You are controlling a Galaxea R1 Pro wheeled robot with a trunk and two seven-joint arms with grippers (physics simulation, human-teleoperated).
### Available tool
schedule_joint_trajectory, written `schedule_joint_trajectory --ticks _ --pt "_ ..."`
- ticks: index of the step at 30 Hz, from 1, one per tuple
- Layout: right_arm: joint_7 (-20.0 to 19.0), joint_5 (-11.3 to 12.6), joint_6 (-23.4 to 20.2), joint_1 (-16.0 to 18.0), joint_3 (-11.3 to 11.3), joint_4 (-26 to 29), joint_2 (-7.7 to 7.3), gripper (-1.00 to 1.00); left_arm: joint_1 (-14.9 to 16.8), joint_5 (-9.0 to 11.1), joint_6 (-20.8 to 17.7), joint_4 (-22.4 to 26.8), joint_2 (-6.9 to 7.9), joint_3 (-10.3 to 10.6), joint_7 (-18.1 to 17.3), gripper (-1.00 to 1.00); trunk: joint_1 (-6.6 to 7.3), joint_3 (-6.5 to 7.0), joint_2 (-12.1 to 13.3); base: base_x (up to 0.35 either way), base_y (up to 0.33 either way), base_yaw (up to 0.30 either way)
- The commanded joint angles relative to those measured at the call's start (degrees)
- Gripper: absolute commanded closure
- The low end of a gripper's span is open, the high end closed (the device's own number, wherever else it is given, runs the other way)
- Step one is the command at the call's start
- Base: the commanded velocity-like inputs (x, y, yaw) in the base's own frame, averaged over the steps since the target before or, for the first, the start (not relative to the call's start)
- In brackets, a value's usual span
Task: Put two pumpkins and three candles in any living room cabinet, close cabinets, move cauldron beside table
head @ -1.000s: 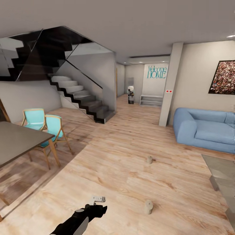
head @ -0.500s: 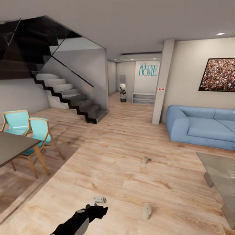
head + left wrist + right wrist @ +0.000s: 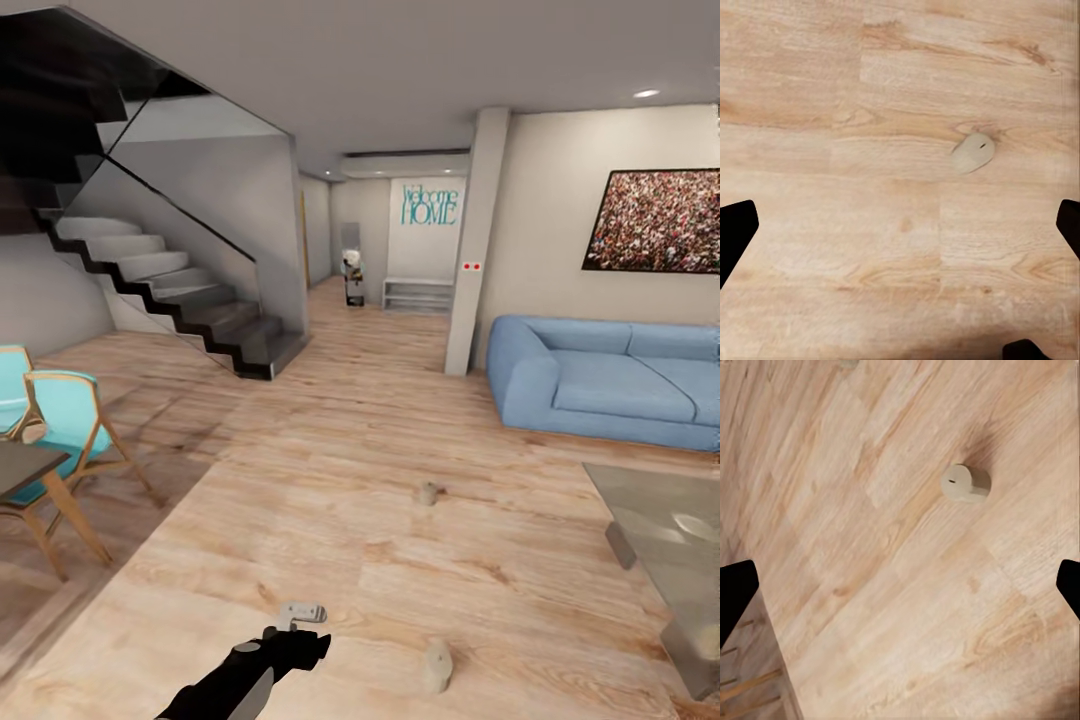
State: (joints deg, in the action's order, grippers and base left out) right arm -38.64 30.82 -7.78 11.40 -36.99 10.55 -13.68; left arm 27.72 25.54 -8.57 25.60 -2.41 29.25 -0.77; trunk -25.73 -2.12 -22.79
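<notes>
Two candles, short pale cylinders, rest on the wooden floor: one [image 3: 436, 665] close in front of me, the other [image 3: 428, 493] farther out in the room. My left arm [image 3: 250, 670] reaches forward low in the head view, left of the near candle. The left gripper [image 3: 900, 229] hangs open over bare floor with a candle [image 3: 973, 152] ahead of its fingers. The right gripper [image 3: 900, 585] is open too, above the floor, with a candle [image 3: 965, 484] beyond it. Neither gripper touches a candle. The pumpkins, the cabinet and the cauldron are out of view.
A blue sofa [image 3: 600, 380] stands at the right wall, with a low glass table [image 3: 650, 500] in front of it. At the left are a dark dining table [image 3: 20, 465] and turquoise chairs [image 3: 65, 410]. Stairs [image 3: 180, 290] rise at the back left beside a hallway.
The whole view has swung right, so the stairs, chairs and sofa sit farther left in the picture. The left arm keeps its place in the view. The candles have not been touched.
</notes>
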Motion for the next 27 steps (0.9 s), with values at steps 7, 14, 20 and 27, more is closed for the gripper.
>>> schedule_joint_trajectory --ticks 7,14,20,27 --pt "-0.2 0.6 -0.6 0.0 -0.1 0.0 -0.03 -1.00 0.1 0.4 -0.2 0.1 0.03 0.2 0.0 -1.00 -0.05 -0.72 -0.1 0.150 -0.004 -0.145" --pt "-0.3 0.7 -0.5 0.0 -0.1 0.0 -0.03 -1.00 0.1 0.4 -0.2 0.1 0.03 0.2 0.0 -1.00 -0.05 -1.17 -0.1 0.133 0.000 -0.093" --pt "-0.8 0.9 -0.5 -0.1 -0.2 0.1 -0.04 -1.00 0.1 0.4 -0.2 0.1 0.09 1.5 0.0 -1.00 -0.05 -1.22 -0.1 0.097 0.000 -0.022" --pt "-1.1 0.9 -0.5 -0.1 -0.2 0.1 0.04 -1.00 0.1 0.4 1.2 0.1 0.12 2.6 0.0 -1.00 -0.05 -0.89 -0.1 0.010 0.000 -0.187"
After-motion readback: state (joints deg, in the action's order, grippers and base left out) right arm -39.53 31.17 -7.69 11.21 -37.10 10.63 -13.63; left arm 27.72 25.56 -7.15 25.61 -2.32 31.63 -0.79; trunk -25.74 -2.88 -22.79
